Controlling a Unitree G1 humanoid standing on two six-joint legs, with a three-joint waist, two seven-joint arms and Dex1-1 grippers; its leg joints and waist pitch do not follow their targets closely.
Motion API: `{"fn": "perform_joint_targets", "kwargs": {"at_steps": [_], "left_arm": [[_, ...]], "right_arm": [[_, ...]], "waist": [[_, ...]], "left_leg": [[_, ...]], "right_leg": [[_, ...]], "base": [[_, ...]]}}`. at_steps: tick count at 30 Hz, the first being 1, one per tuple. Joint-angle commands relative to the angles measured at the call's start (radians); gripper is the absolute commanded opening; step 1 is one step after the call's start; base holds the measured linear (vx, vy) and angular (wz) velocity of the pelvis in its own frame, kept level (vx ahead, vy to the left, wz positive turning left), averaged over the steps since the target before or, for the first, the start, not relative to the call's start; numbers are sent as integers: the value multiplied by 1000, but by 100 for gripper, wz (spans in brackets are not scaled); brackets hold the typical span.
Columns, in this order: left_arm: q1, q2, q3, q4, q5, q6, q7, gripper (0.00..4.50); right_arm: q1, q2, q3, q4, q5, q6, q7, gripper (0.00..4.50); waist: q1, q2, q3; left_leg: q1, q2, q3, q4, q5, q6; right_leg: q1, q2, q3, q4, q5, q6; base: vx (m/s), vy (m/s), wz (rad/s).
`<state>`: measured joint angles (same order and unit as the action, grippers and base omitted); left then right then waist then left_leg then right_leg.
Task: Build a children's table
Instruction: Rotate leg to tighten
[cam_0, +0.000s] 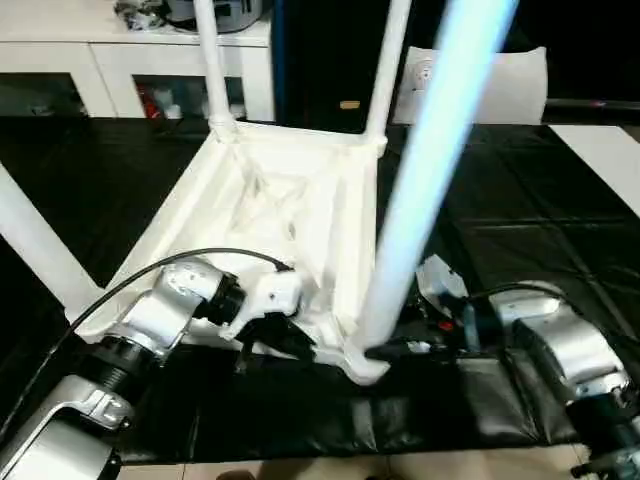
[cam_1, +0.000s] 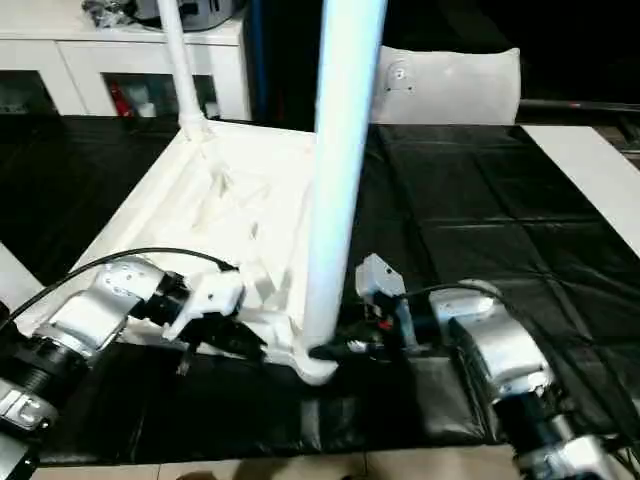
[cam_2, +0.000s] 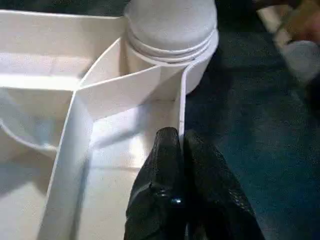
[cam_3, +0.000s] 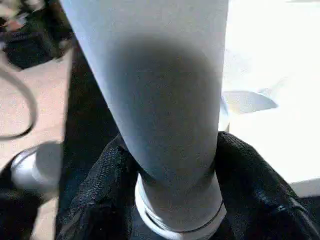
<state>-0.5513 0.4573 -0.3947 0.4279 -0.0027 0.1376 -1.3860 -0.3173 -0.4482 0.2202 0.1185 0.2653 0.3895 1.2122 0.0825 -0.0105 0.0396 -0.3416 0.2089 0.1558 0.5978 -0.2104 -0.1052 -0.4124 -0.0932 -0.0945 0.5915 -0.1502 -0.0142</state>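
Right gripper (cam_1: 335, 350) fingers (cam_3: 252, 175) closed around base of nearest leg (cam_1: 335, 190), one finger each side of it, just above the corner socket (cam_1: 315, 368); leg stands upright out of that socket. Left gripper (cam_0: 290, 340) fingers (cam_2: 160, 170) pinched shut on the thin near edge wall of the table top (cam_0: 290, 210), beside the same corner socket; right fingers just past it on the other side. Table top lies upside down on black-covered worktop (cam_1: 480, 210), ribbed underside up. Beyond the fingers: two more legs upright in far corner sockets, far-left leg (cam_0: 210, 55) and far-right leg (cam_0: 388, 60). Fourth leg (cam_0: 35, 245) out toward the left arm's side, leaning outward. White cabinet (cam_0: 120, 60) behind the worktop.
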Motion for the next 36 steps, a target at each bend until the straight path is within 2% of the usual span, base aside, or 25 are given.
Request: {"fn": "perform_joint_targets", "kwargs": {"at_steps": [1, 2, 3, 4, 6, 7, 8, 9, 10, 12, 13, 14, 15, 18, 21, 23, 25, 26, 27, 29, 32, 34, 36], "left_arm": [[-7, -83, 28, -36, -9, 85, 134, 0], [-9, -107, 42, -42, -12, 123, 179, 0], [-9, -120, 49, -45, -13, 142, 202, 0], [-12, -161, 67, -43, -12, 178, 273, 0], [-18, -211, 86, -32, -6, 213, 361, 0], [-20, -229, 92, -30, -4, 227, 392, 0], [-20, -238, 96, -29, -3, 235, 409, 0], [-26, -277, 116, -19, 0, 257, 479, 0], [-34, -313, 132, -9, 7, 275, 545, 0], [-40, -337, 143, -4, 13, 287, 589, 0], [-47, -369, 156, -1, 23, 305, 646, 0], [-49, -384, 162, -6, 33, 320, 670, 0], [-50, -392, 162, -10, 44, 326, 683, 0], [-44, -383, 148, -21, 51, 323, 678, 0], [-31, -347, 134, -35, 54, 303, 637, 0], [-18, -309, 131, -47, 46, 285, 597, 0], [-7, -282, 125, -53, 45, 257, 554, 0], [0, -267, 123, -56, 42, 241, 527, 0], [11, -245, 116, -63, 34, 206, 475, 0], [23, -205, 97, -60, 25, 162, 401, 0], [33, -165, 81, -60, 11, 120, 320, 0], [34, -117, 54, -47, 13, 71, 240, 0], [31, -95, 41, -35, 17, 44, 204, 0]], "right_arm": [[-7, 93, 8, -32, -22, 56, -165, 197], [-9, 136, -3, -33, -31, 81, -239, 196], [-12, 159, -9, -32, -34, 94, -276, 196], [-24, 222, -27, -22, -43, 133, -372, 195], [-41, 302, -48, 1, -66, 165, -496, 194], [-47, 330, -56, 9, -75, 179, -542, 194], [-50, 343, -59, 13, -80, 185, -566, 194], [-65, 382, -65, 39, -102, 193, -641, 194], [-87, 423, -79, 75, -117, 201, -719, 194], [-104, 452, -92, 103, -127, 206, -775, 194], [-132, 490, -114, 142, -139, 193, -840, 194], [-142, 512, -129, 146, -142, 191, -865, 229], [-148, 528, -137, 143, -143, 188, -878, 250], [-139, 534, -134, 113, -148, 170, -869, 270], [-106, 498, -116, 76, -151, 145, -822, 304], [-75, 448, -107, 57, -160, 104, -783, 315], [-53, 415, -116, 37, -153, 80, -750, 326], [-41, 394, -120, 25, -148, 68, -729, 341], [-25, 363, -125, 11, -147, 39, -696, 353], [-4, 321, -143, -1, -141, -14, -646, 364], [13, 276, -141, -16, -126, -44, -571, 386], [26, 213, -125, -25, -114, -70, -474, 406], [29, 182, -119, -27, -108, -78, -428, 413]], "waist": [[-14, 3, -46], [-19, 0, -43], [-31, 2, -39], [-47, 6, -41], [-66, 13, -41], [-93, 27, -44], [-104, 26, -47], [-113, 42, -49], [-125, 43, -46], [-139, 35, -44], [-142, 41, -44], [-151, 40, -43], [-154, 38, -45], [-150, 40, -52], [-140, 35, -60], [-133, 31, -64], [-122, 32, -64], [-119, 32, -64], [-113, 27, -65], [-104, 30, -64], [-91, 32, -60], [-75, 31, -56], [-68, 33, -53]], "left_leg": [[-1, 5, 10, -76, -253, 12], [0, 2, 11, -75, -270, 8], [3, -5, 7, -70, -300, -5], [1, -10, 0, -66, -317, -11], [0, -7, -6, -68, -347, -9], [-9, 4, -23, -76, -397, -5], [-12, 8, -28, -79, -406, 0], [-13, 15, -34, -84, -416, 13], [-14, 16, -37, -87, -416, 18], [-5, 4, -29, -80, -420, 21], [-4, 3, -30, -78, -418, 22], [-6, 3, -31, -79, -419, 26], [-6, 1, -29, -78, -402, 33], [-19, 3, -26, -81, -312, 50], [-26, 3, -19, -75, -196, 71], [-28, 1, -16, -69, -148, 87], [-35, 0, -13, -64, -103, 103], [-34, 0, -12, -64, -99, 103], [-33, 0, -10, -63, -84, 110], [-34, 2, -10, -64, -78, 115], [-28, 5, -8, -67, -110, 100], [-13, 8, -4, -71, -176, 87], [-8, 12, -2, -74, -186, 80]], "right_leg": [[50, -42, 34, -97, -560, -84], [48, -40, 30, -105, -598, -68], [43, -39, 18, -119, -673, -33], [49, -39, 2, -128, -713, -1], [53, -38, -14, -140, -716, 15], [75, -42, -41, -146, -664, 17], [82, -45, -44, -144, -626, 12], [88, -51, -41, -141, -553, -14], [85, -54, -39, -136, -503, -51], [74, -50, -43, -144, -520, -71], [74, -53, -42, -143, -522, -75], [74, -53, -42, -145, -524, -78], [73, -53, -37, -145, -508, -83], [79, -55, -18, -125, -410, -123], [82, -51, -3, -101, -280, -173], [84, -50, 2, -91, -255, -187], [85, -50, 9, -84, -216, -197], [86, -50, 10, -81, -211, -199], [87, -48, 11, -81, -203, -198], [86, -48, 12, -79, -208, -195], [78, -44, 15, -78, -257, -187], [67, -43, 17, -88, -335, -166], [61, -41, 23, -85, -332, -170]], "base": [[0, 0, 0], [0, 0, 0], [0, 0, 0], [-52, 6, -8], [0, 0, 0], [-41, 48, -18], [-28, 52, -15], [-28, 52, -15], [0, 0, 0], [0, 0, 0], [0, 0, 0], [0, 0, 0], [0, 0, 0], [0, 0, 0], [36, -21, 5], [26, -21, 3], [0, 0, 0], [0, 0, 0], [0, 0, 0], [0, 0, 0], [0, 0, 0], [0, 0, 0], [0, 0, 0]]}}
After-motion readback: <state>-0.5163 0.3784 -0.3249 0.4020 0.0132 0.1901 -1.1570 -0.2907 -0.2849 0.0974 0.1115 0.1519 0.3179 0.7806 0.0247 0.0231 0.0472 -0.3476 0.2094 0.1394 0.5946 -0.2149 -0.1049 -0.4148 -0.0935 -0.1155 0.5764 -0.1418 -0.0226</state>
